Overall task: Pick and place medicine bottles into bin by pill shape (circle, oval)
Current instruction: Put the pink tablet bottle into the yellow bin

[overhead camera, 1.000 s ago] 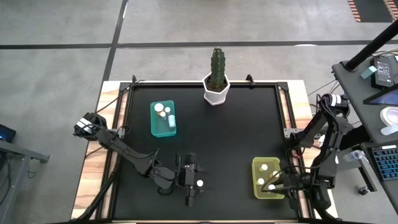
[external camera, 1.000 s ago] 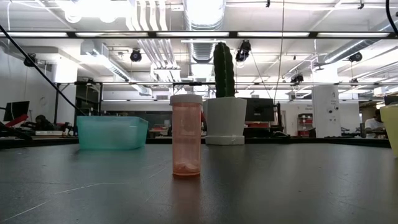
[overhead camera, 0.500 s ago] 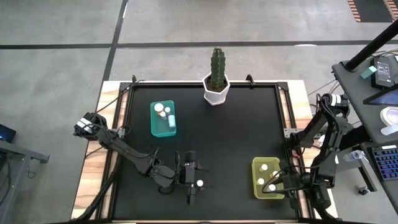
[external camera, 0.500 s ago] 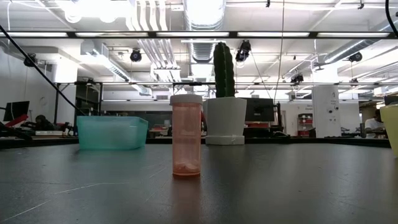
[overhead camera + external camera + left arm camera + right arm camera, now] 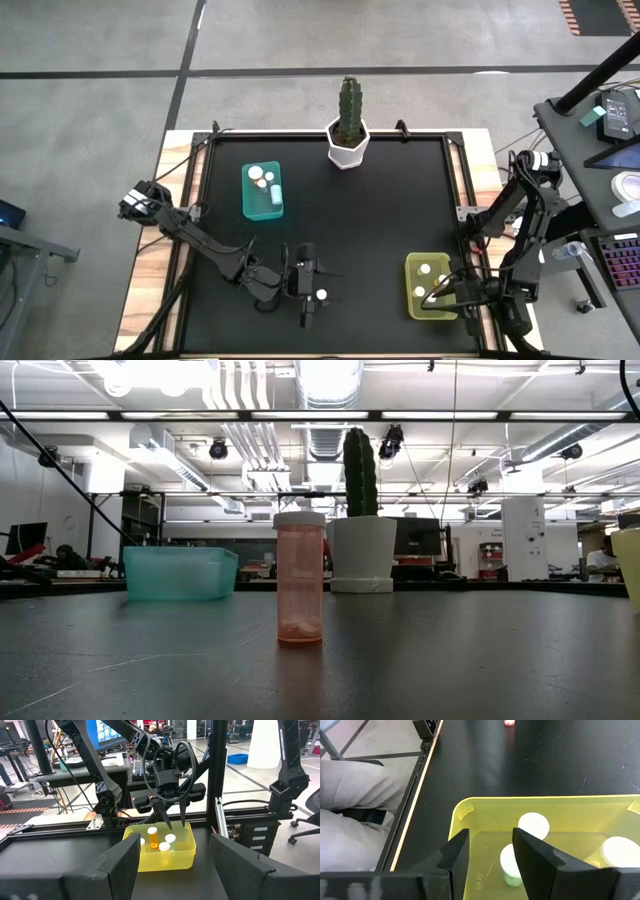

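Note:
One orange medicine bottle (image 5: 321, 295) with a white cap stands upright on the black table near its near edge; it also shows in the low view (image 5: 300, 575). My left gripper (image 5: 310, 288) hangs open beside and above it, and the bottle does not show between its fingers in the left wrist view (image 5: 175, 847). My right gripper (image 5: 440, 293) is open, its fingers pointing down into the yellow bin (image 5: 410, 290) over several white-capped bottles (image 5: 534, 826). The teal bin (image 5: 250, 200) at the far left holds a few bottles (image 5: 265, 182).
A cactus in a white hexagonal pot (image 5: 347, 150) stands at the middle of the far edge. The black table between the two bins is bare. The table's frame rails (image 5: 465, 200) run along the left and right edges.

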Tool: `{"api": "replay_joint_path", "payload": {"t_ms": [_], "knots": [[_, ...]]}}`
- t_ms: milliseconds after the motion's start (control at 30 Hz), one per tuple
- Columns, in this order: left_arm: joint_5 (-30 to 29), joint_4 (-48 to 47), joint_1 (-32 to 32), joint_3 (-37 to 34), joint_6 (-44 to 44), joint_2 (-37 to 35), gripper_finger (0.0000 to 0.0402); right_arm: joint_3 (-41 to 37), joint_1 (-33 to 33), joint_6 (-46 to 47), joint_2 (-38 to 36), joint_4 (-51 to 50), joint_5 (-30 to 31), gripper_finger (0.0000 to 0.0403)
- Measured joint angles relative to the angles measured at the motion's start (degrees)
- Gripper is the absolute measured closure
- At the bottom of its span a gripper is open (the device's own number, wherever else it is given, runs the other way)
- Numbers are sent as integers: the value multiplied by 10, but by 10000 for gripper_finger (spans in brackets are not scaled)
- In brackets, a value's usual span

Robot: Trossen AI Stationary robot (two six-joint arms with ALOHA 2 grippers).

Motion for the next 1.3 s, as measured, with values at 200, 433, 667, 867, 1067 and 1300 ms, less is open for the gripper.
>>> {"api": "replay_joint_path", "payload": {"t_ms": [200,433,667,867,1067,1300], "knots": [[0,5,0,0,0,0,178,10,-1,-8,-23,-8,2,262],[0,5,0,0,0,0,178,59,-32,-75,-52,-3,43,270],[0,4,-4,0,0,0,178,111,-114,-237,-55,19,63,271],[0,4,-11,0,0,0,178,115,-189,-425,-55,133,58,271],[0,-17,-22,-1,-1,0,178,87,-258,-565,-56,269,4,271],[1,-73,-32,-1,-59,0,178,27,-320,-673,-56,452,-73,271]]}}
